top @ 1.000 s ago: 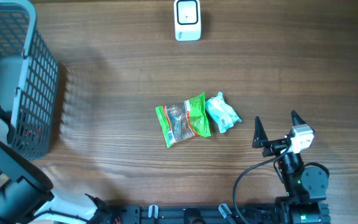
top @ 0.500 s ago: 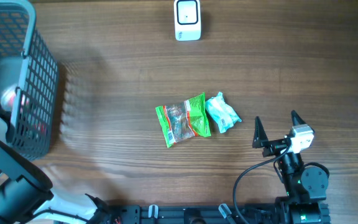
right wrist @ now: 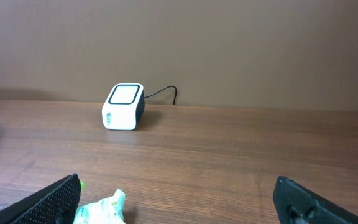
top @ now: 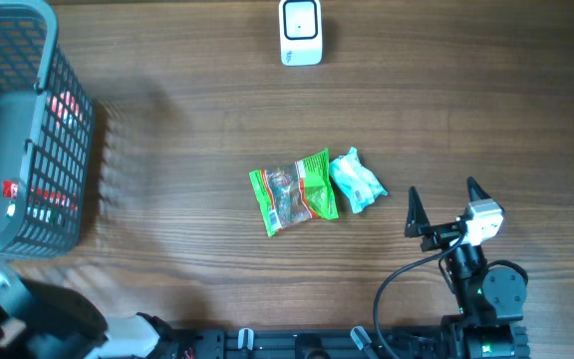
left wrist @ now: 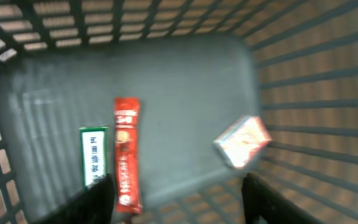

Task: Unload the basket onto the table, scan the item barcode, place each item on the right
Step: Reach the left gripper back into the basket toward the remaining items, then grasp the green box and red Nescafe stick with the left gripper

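Your left arm has moved off the basket since a second ago. From overhead it no longer covers the basket floor, and red wrappers now show through the mesh. The left tool narrowed a little in that time. It now hangs over the basket with its fingers apart and nothing between them. I read that as a missed or released pick, so nothing is yet on its way to the scanner. The scanner sits at the far edge of the desk, well apart from the basket.

The likeliest item is the red sachet, lying flat on the basket floor just beside the tool's left finger. It is a long, narrow stick, and in the wrist view its long axis runs straight away from the tool. No barcode shows on the upper face.

A green-and-white stick lies parallel along its left side. A white packet sits tilted near the right wall, too blurred to read.

Your right tool is wide open and empty at the near right. It is near the green snack bag and the pale packet.
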Robot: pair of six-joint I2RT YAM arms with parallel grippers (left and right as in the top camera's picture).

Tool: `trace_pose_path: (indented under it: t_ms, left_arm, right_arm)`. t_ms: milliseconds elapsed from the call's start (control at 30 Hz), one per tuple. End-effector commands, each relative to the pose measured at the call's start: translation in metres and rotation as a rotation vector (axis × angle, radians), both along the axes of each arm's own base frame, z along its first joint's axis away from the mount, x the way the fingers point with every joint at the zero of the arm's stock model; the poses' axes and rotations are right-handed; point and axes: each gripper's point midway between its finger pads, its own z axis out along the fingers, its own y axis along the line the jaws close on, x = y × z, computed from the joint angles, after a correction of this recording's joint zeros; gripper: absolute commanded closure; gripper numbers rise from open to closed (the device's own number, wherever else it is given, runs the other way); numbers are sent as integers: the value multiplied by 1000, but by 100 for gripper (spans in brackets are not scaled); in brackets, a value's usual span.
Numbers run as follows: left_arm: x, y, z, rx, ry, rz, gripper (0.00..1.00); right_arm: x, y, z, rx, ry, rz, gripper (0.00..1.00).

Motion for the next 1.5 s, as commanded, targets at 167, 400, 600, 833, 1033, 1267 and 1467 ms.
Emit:
trace_pose_path:
  t_ms: [167, 400, 600, 833, 1033, 1267, 1467]
  left_arm:
    - [-10, -19, -34, -131, 99, -20, 0]
    - [-13, -21, -125, -255, 270, -83, 0]
    - [-22, -29, -190, -367, 379, -83, 0]
    - [-30, -29, -232, -413, 467, -74, 0]
    - [-29, -28, -237, -413, 466, -74, 63]
    - [-12, -16, -185, -358, 389, -81, 73]
    - [11, 6, -36, -134, 174, -77, 69]
  right_arm:
    - [0, -3, 2, -5, -11, -15, 0]
    - [0, -3, 2, -5, -11, -15, 0]
    - [0, -3, 2, -5, -11, -15, 0]
    - [0, -3, 2, -5, -11, -15, 0]
    - [0, -3, 2, -5, -11, -15, 0]
    - [0, -3, 2, -5, -11, -15, 0]
    - [0, -3, 2, -5, -11, -15, 0]
